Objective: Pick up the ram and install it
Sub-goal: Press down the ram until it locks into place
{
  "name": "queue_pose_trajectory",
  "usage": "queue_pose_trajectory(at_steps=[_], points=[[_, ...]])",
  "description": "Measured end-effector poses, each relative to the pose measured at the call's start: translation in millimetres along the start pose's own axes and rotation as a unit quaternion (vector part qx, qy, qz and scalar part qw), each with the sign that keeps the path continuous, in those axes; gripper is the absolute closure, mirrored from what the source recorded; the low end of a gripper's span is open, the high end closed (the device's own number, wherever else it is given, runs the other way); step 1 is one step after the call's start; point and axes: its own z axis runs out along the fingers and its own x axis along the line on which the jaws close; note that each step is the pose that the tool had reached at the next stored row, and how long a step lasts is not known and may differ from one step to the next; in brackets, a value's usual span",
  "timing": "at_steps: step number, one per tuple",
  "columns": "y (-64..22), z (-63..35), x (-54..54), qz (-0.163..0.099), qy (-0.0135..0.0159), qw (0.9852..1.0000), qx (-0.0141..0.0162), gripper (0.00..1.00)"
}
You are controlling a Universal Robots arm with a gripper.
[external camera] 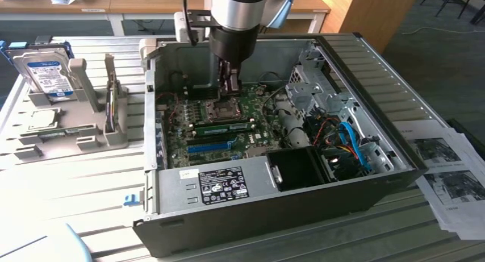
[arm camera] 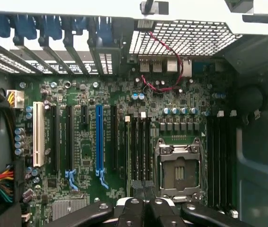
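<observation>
The ram (external camera: 224,127) is a thin green stick with dark chips. It stands on edge in a slot of the motherboard (external camera: 193,117), between the CPU socket (external camera: 225,108) and the blue expansion slot (external camera: 208,146). My gripper (external camera: 229,95) reaches down into the open computer case (external camera: 288,216), its tips just above the board by the CPU socket, a little away from the ram. In the wrist view the black fingers (arm camera: 131,210) of my gripper (arm camera: 143,209) are shut together with nothing between them, over the dark memory slots (arm camera: 141,142) beside the socket (arm camera: 179,170).
A silver hard drive (external camera: 44,73) stands in a grey holder (external camera: 68,134) at the exterior view's left. Printed sheets (external camera: 447,177) lie at the right. Inside the case are a black fan shroud (external camera: 299,168), coloured cables (external camera: 345,142) and a drive cage (external camera: 314,83).
</observation>
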Motion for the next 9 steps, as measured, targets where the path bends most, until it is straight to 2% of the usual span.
queue_pose_trajectory(at_steps=[5, 9], points=[[-4.8, -0.1, -0.2, 0.000, 0.0000, 1.0000, -0.0006, 0.91], [-4.9, -0.1, -0.2, 0.000, 0.0000, 1.0000, -0.0006, 0.91]])
